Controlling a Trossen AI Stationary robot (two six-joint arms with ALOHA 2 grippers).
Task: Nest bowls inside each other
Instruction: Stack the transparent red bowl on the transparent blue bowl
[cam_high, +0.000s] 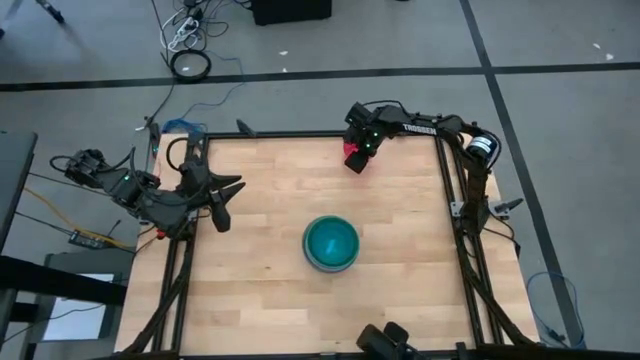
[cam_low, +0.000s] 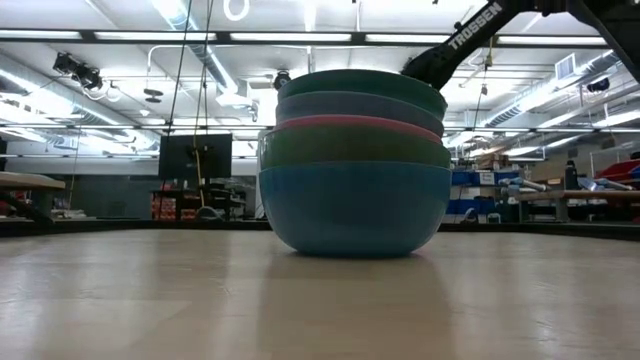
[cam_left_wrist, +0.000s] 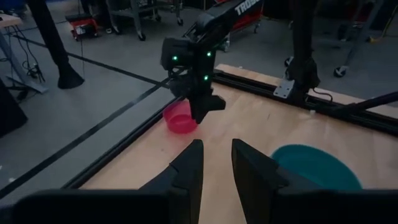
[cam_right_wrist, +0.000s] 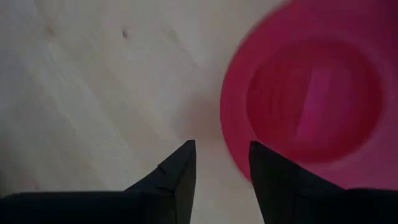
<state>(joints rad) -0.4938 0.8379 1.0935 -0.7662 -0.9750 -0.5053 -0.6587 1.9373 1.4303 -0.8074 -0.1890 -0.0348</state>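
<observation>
A stack of large bowls (cam_high: 330, 243) rests on its blue bottom bowl (cam_low: 355, 210) at the table's middle, with green, pink and light blue above it and the teal bowl (cam_left_wrist: 314, 167) on top. A small magenta-red bowl (cam_right_wrist: 305, 99) sits upright by the far edge. My right gripper (cam_right_wrist: 222, 163) is open and points down just beside it, one finger over the bowl's rim and the other over bare table. At the table's left side my left gripper (cam_left_wrist: 216, 163) is raised and open, with nothing between its fingers. My right gripper comes at the magenta-red bowl from above, with one finger (cam_right_wrist: 268, 171) over the rim's edge (cam_right_wrist: 233, 134). I cannot tell whether it touches the bowl, which stands on the table.
A black frame rail (cam_high: 300, 135) runs along the far edge just behind the magenta-red bowl. Bare wood lies between that bowl and the stack (cam_high: 300, 190). Cables and a power strip lie on the floor beyond the table.
</observation>
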